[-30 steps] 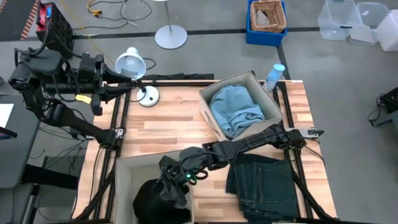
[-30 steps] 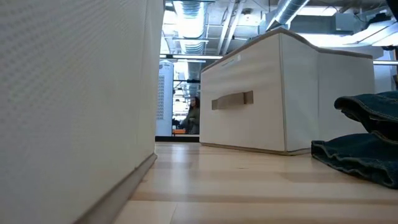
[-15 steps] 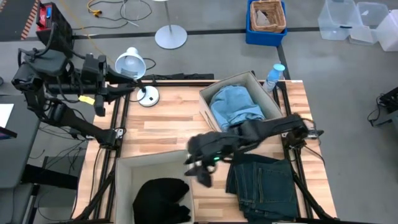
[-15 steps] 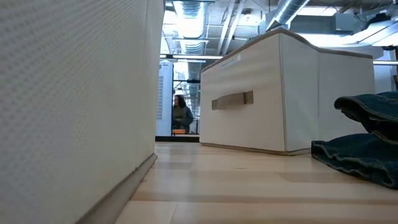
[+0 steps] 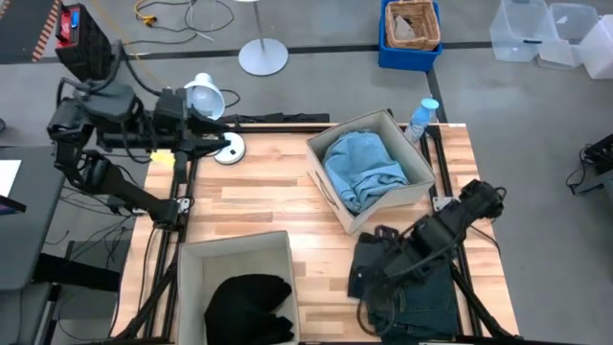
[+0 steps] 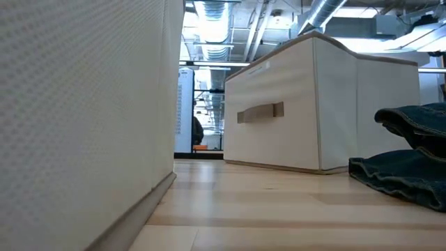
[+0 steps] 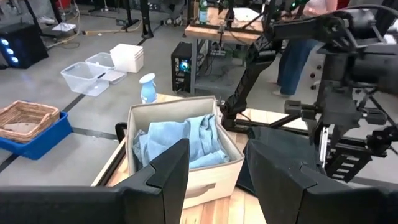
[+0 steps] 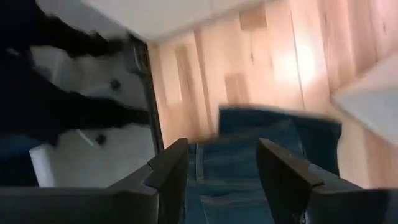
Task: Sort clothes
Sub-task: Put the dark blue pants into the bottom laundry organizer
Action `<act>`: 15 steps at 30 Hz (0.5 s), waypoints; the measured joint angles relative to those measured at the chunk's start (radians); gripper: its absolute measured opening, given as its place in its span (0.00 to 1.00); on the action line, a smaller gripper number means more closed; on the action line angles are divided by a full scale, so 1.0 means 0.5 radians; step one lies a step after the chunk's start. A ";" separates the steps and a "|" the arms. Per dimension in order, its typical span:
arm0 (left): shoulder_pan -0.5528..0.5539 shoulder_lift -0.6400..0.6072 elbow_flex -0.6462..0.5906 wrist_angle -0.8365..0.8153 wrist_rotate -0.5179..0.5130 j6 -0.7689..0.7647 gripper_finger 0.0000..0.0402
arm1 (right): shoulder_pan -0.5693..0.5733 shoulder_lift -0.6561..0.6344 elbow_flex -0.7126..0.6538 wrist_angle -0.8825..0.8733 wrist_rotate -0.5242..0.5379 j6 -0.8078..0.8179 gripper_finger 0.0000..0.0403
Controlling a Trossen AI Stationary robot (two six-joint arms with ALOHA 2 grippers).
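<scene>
The dark blue-green jeans (image 5: 417, 292) lie flat on the table at the near right; they also show in the low view (image 6: 408, 164). My right gripper (image 5: 369, 276) hovers open over their left part (image 8: 267, 149), touching nothing. The black garment (image 5: 249, 305) lies in the near-left box (image 5: 192, 264). Light blue cloth (image 5: 362, 171) fills the far-right box (image 5: 388, 120); I cannot tell a turquoise top apart in it. My left gripper (image 5: 213, 142) is open and empty at the table's far-left corner, and its wrist view faces that box (image 7: 180, 140).
A white desk lamp (image 5: 203, 96) stands beside my left gripper at the far-left corner. A water bottle (image 5: 421, 117) stands behind the far-right box. Bare wood (image 5: 259, 196) lies between the two boxes. In the low view the box walls (image 6: 77, 118) close off the left.
My right gripper has come away from above the near-left box and swung toward the table's right edge, ending over the jeans. The black garment has stayed behind in the box. My left arm has shifted a little toward the table.
</scene>
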 joint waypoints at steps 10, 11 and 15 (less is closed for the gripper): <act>0.000 0.078 0.000 0.074 -0.028 -0.010 0.39 | 0.128 -0.007 -0.498 0.065 0.170 0.247 0.59; 0.000 0.079 0.000 0.084 -0.028 -0.008 0.39 | 0.136 -0.014 -0.553 0.137 0.222 0.243 0.59; 0.004 0.084 0.000 0.148 -0.029 0.001 0.39 | 0.136 -0.056 -0.761 0.497 0.445 0.168 0.59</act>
